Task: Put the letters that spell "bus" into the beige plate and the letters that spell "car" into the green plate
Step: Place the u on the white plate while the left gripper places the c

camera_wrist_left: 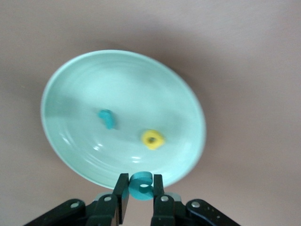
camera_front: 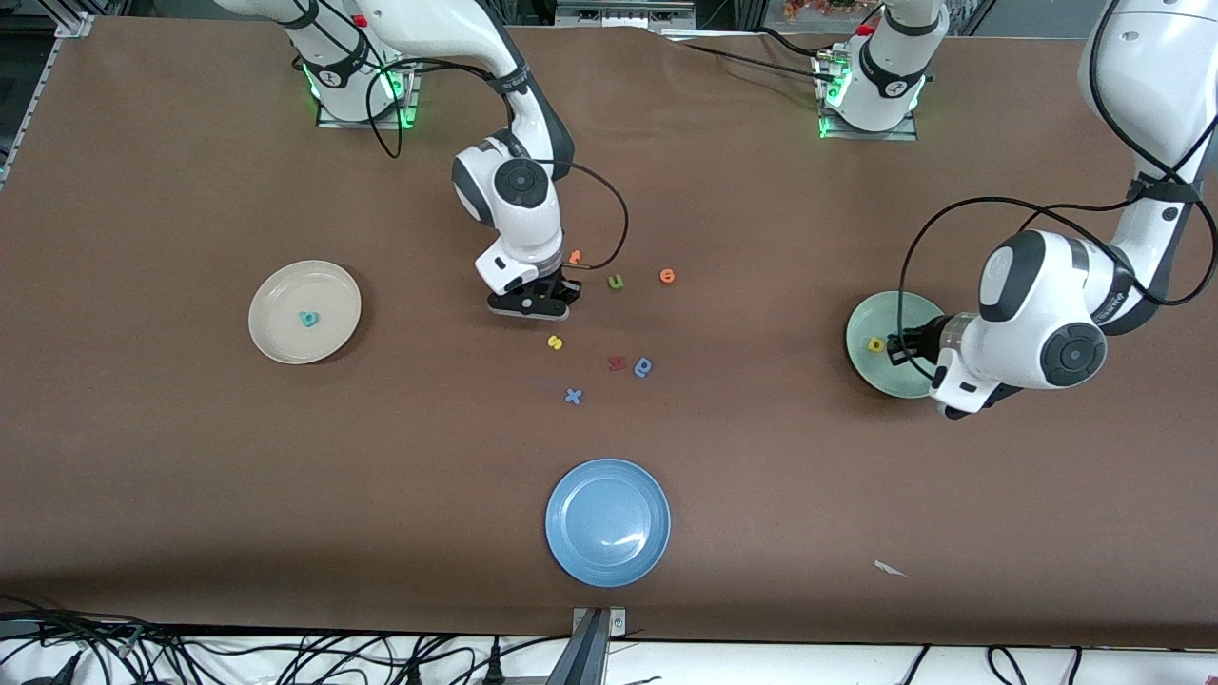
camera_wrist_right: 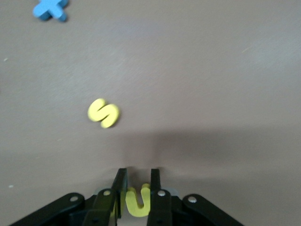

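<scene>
No printed text, labels, brands or numbers legible anywhere. Only foam letter shapes readable: yellow "s" (camera_wrist_right: 104,113) lying on table (camera_front: 190,457); yellow "u" (camera_wrist_right: 137,201) clamped between right gripper (camera_wrist_right: 137,190) fingers; teal "c" (camera_wrist_left: 141,185) clamped in left gripper (camera_wrist_left: 140,188); blue "x" (camera_front: 573,396) and green "u" (camera_front: 617,282) on table.

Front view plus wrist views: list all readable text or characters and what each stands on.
"s": yellow s, on the table.
"u": yellow u, in the right gripper.
"c": teal c, in the left gripper.
"x": blue x, on the table.
"u": green u, on the table.
Unreadable: teal letter on the beige plate; yellow letter and teal piece on the green plate; other loose letters. No labels or brands legible.
</scene>
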Motion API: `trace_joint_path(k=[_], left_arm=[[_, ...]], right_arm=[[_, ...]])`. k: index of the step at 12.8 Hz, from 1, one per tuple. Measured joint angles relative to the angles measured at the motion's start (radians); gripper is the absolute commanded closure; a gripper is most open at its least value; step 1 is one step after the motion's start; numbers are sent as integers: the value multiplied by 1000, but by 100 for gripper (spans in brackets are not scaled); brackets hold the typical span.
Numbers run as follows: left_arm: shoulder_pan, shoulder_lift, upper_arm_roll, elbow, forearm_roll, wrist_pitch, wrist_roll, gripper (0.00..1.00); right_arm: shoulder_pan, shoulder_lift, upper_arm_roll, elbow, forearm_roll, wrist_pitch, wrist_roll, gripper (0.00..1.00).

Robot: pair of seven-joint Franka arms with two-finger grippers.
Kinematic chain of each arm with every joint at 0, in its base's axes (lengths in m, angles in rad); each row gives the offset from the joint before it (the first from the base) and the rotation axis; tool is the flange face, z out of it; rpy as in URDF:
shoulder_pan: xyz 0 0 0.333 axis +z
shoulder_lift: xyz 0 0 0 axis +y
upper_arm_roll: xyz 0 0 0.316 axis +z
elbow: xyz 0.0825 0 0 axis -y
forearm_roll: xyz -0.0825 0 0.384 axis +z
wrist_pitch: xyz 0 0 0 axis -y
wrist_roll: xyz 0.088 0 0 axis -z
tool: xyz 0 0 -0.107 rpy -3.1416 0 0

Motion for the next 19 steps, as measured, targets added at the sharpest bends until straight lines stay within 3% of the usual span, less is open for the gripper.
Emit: trace_joint_path(k=[2,4,5,6,10,12,16,18,19], left_arm=[[20,13,0,-53,45,23,18,83],[27,29,0,-102,50,82,18,68],[29,35,0,-119,50,105,18,30],[32,38,0,-129,50,114,18,0],[39,34,-4,-106,50,125,19,0],[43,16,-25,-34,50,127,19,0],[43,-31,-102,181,50,9,28,0],[39,-40,-119,299,50,-87,84,0],[39,-41,-126,350,50,-119,114,0]], right_arm=[[0,-62,-69,3,0,-119,-124,100],[-2,-143,-168,5,0,-253,-296,100],[-3,-180,-224,4,0,-309,-392,100],[-5,-209,-278,3,0,-357,-485,100],[-11,-266,-475,-41,1,-435,-834,100],[-14,-302,-547,-137,3,-361,-958,100],[-14,-374,-612,-377,3,-122,-1092,100],[-13,-388,-616,-455,3,-25,-1105,85],[-12,-389,-616,-478,3,6,-1106,60]])
